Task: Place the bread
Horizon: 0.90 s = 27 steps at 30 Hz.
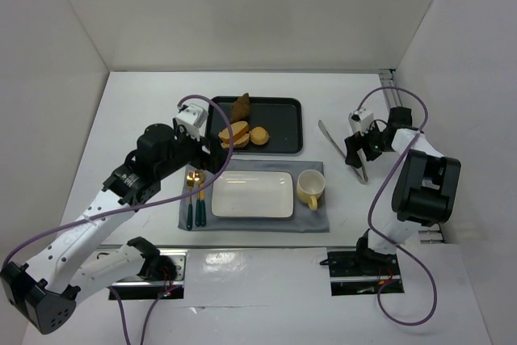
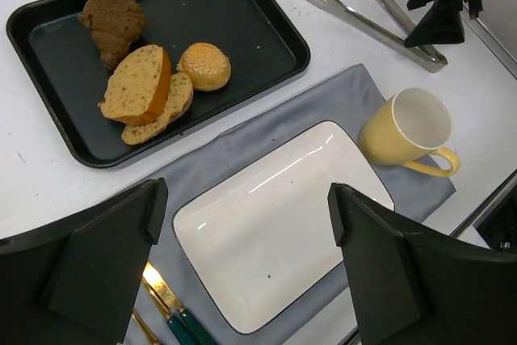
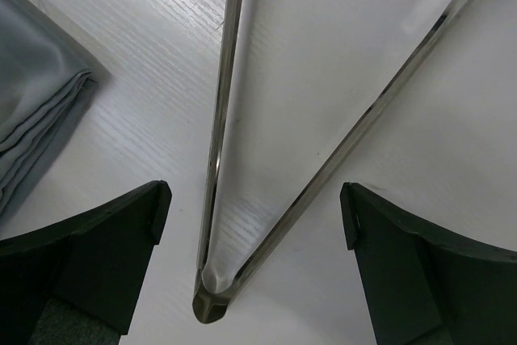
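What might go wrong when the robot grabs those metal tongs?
The open right claw hangs over the tongs' joined end; gripped there, they might slip or swing. The yellow mug stands near the tongs, so a swing may knock it. The bread slices on the tray lean together, so one could tumble when pinched.

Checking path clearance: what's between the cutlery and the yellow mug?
The white plate on the grey mat; the top view shows it.
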Each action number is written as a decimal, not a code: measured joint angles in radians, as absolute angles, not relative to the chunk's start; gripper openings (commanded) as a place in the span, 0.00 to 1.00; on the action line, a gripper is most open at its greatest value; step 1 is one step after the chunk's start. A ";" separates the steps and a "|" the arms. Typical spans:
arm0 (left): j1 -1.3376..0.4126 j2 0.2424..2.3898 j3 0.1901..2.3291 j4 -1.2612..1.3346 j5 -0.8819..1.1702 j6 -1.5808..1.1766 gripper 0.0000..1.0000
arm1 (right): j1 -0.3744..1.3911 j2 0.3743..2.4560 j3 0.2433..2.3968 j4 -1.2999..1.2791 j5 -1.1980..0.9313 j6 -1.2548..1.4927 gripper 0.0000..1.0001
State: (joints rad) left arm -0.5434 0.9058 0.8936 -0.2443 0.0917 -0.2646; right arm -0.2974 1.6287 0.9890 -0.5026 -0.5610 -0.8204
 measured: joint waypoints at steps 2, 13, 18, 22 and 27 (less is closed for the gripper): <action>-0.543 0.911 0.894 -0.245 0.092 -0.264 1.00 | -0.297 1.650 0.989 -0.498 -0.561 -0.820 1.00; -0.543 0.916 0.889 -0.242 0.092 -0.264 1.00 | -0.297 1.710 0.989 -0.436 -0.560 -0.803 1.00; -0.543 0.916 0.880 -0.243 0.091 -0.264 1.00 | -0.286 1.721 0.987 -0.372 -0.549 -0.779 1.00; -0.543 0.916 0.879 -0.242 0.091 -0.264 1.00 | -0.256 1.731 0.962 -0.323 -0.524 -0.757 1.00; -0.543 0.916 0.879 -0.241 0.091 -0.264 1.00 | -0.218 1.735 0.955 -0.293 -0.492 -0.746 0.97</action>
